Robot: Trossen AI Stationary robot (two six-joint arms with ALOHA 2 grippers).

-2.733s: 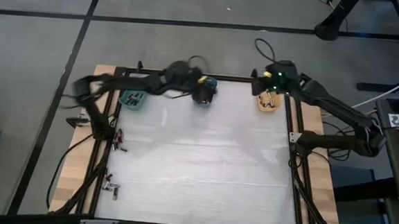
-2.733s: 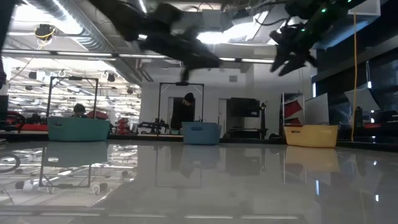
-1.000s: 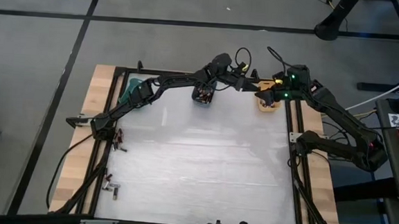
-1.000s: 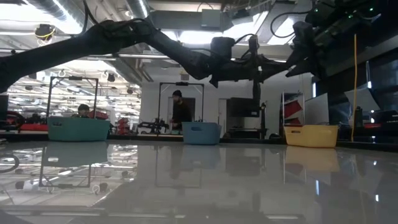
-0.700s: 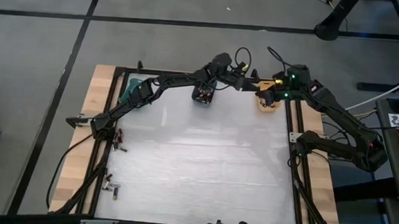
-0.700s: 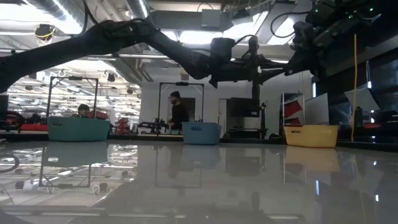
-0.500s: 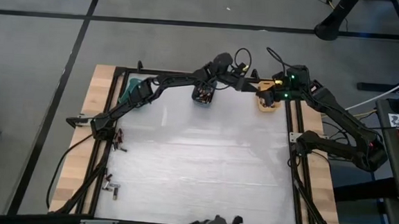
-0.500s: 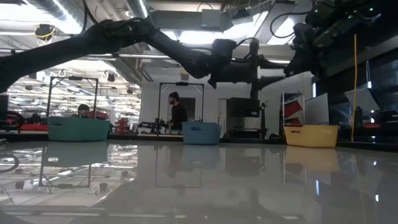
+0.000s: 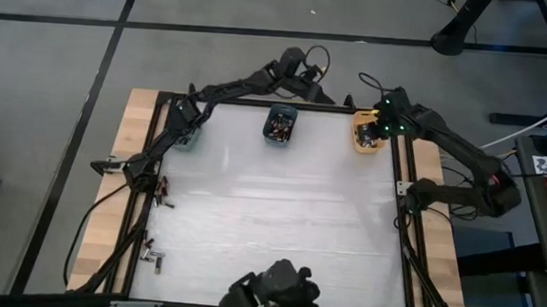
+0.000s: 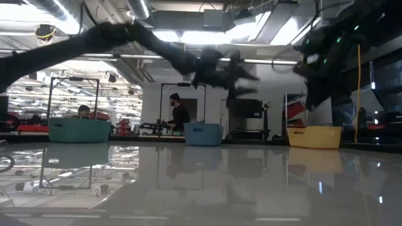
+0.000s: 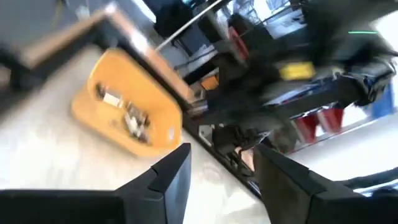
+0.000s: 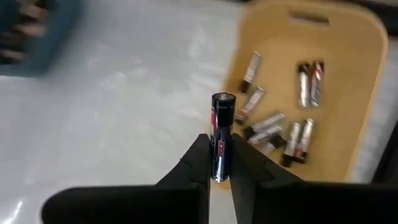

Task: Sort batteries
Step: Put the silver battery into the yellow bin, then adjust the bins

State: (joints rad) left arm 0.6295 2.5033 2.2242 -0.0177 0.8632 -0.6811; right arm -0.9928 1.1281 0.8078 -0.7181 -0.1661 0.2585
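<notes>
Three bins are set along the far edge of the table point(image 9: 278, 230), and several loose cells lie along its left edge. The teal bin point(image 9: 185, 134) is mostly hidden, the blue bin point(image 9: 280, 123) holds batteries, and the left gripper point(image 11: 219, 163) is raised beyond it, fingers apart and empty. In the orange bin point(image 12: 323, 93) several batteries point(image 12: 283, 134) are already sorted (about nine). One battery point(image 12: 221, 134) is clamped upright in the right gripper point(image 12: 217, 163) above that bin's near edge, so it is probably left to be placed.

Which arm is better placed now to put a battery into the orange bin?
The right: its tool grips a battery above the orange bin. The left tool holds nothing.
</notes>
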